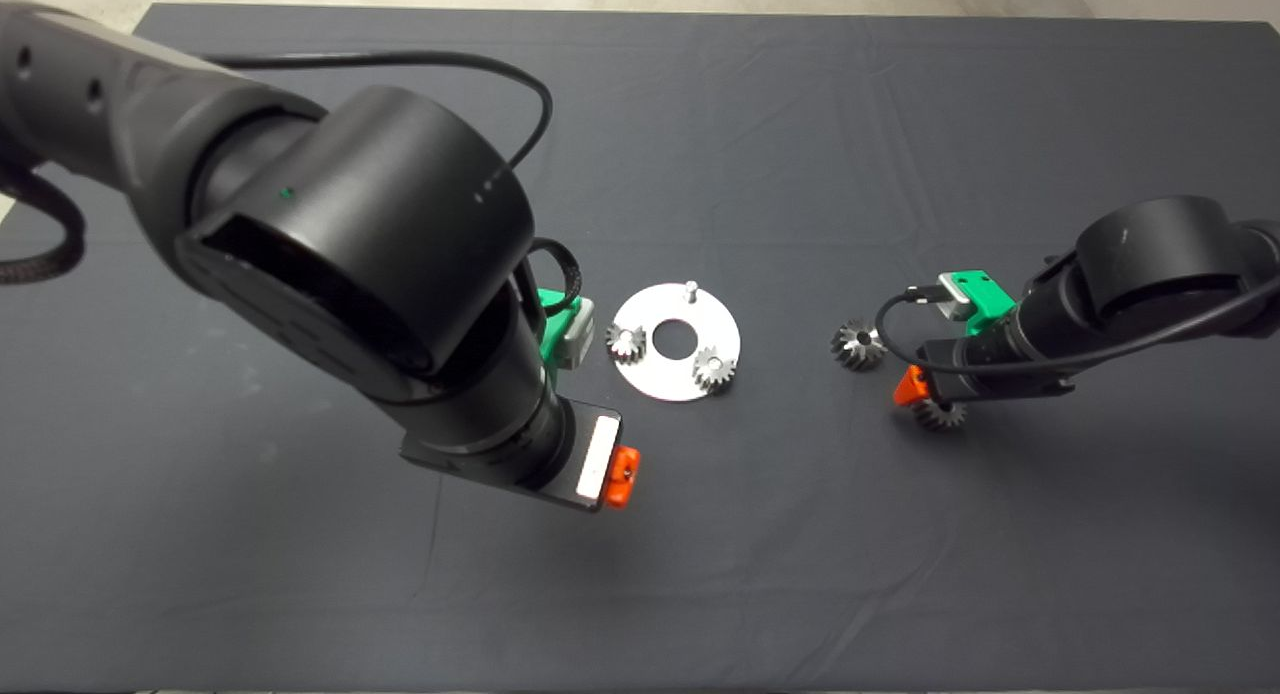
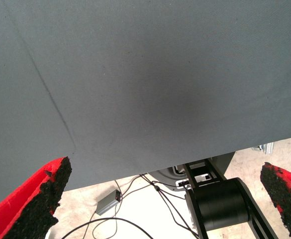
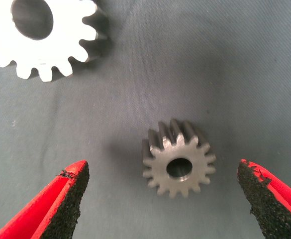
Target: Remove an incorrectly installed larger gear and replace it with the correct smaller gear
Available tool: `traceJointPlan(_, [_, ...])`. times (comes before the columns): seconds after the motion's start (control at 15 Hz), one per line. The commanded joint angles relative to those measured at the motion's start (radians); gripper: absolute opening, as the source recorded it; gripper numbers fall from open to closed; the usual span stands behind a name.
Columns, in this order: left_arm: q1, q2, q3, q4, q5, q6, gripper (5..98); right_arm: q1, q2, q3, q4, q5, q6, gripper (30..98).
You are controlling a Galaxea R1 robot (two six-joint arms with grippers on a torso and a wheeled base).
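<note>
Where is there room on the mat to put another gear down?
Bare mat runs along the far side beyond the round plate, and along the near side. It is crowded in the middle: the left gripper beside the plate, and the right gripper over the smaller gear, next to the larger gear.
</note>
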Motion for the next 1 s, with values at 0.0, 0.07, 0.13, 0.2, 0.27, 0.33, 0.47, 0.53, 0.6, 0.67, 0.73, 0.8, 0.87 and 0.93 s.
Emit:
traceJointPlan(0.0, [-0.012,0.008,-0.005,0.004,0.061,-0.003,97.6,-0.016,0.002,-0.024,-0.067,-0.099,-0.007,78.9])
traceJointPlan(0.07, [-0.012,0.008,-0.004,0.004,0.061,-0.003,97.6,-0.026,-0.002,-0.029,-0.074,-0.099,-0.007,78.9])
traceJointPlan(0.13, [-0.012,0.008,-0.002,0.003,0.061,-0.003,97.6,-0.035,-0.002,-0.031,-0.083,-0.099,-0.007,78.9])
traceJointPlan(0.2, [-0.012,0.007,-0.002,0.003,0.061,-0.003,97.6,-0.043,-0.002,-0.032,-0.089,-0.099,-0.007,78.9])
traceJointPlan(0.27, [-0.012,0.008,-0.003,0.003,0.061,-0.003,97.6,-0.051,-0.002,-0.034,-0.1,-0.099,-0.007,78.9])
traceJointPlan(0.33, [-0.012,0.007,-0.003,0.003,0.061,-0.003,97.6,-0.059,0.001,-0.034,-0.118,-0.098,-0.007,78.9])
traceJointPlan(0.47, [-0.012,0.008,-0.001,0.003,0.061,-0.003,97.6,-0.071,-0.004,-0.035,-0.127,-0.098,-0.008,78.9])
traceJointPlan(0.53, [-0.012,0.007,-0.002,0.003,0.061,-0.003,97.6,-0.071,-0.002,-0.035,-0.129,-0.098,-0.008,78.9])
traceJointPlan(0.6, [-0.012,0.007,0.0,0.003,0.061,-0.003,97.6,-0.071,-0.002,-0.035,-0.13,-0.098,-0.008,78.9])
traceJointPlan(0.67, [-0.012,0.008,0.002,0.003,0.06,-0.003,97.6,-0.071,-0.002,-0.035,-0.133,-0.098,-0.008,78.9])
traceJointPlan(0.73, [-0.012,0.008,0.006,0.001,0.06,-0.004,97.6,-0.071,-0.002,-0.034,-0.141,-0.098,-0.008,78.9])
traceJointPlan(0.8, [-0.012,0.008,0.006,0.001,0.06,-0.007,97.6,-0.071,-0.002,-0.035,-0.143,-0.098,-0.008,78.9])
traceJointPlan(0.87, [-0.012,0.007,0.006,0.001,0.061,-0.009,97.6,-0.071,-0.002,-0.035,-0.144,-0.098,-0.008,78.9])
traceJointPlan(0.93, [-0.012,0.007,0.004,0.001,0.061,-0.009,97.6,-0.071,0.002,-0.035,-0.144,-0.098,-0.008,78.9])
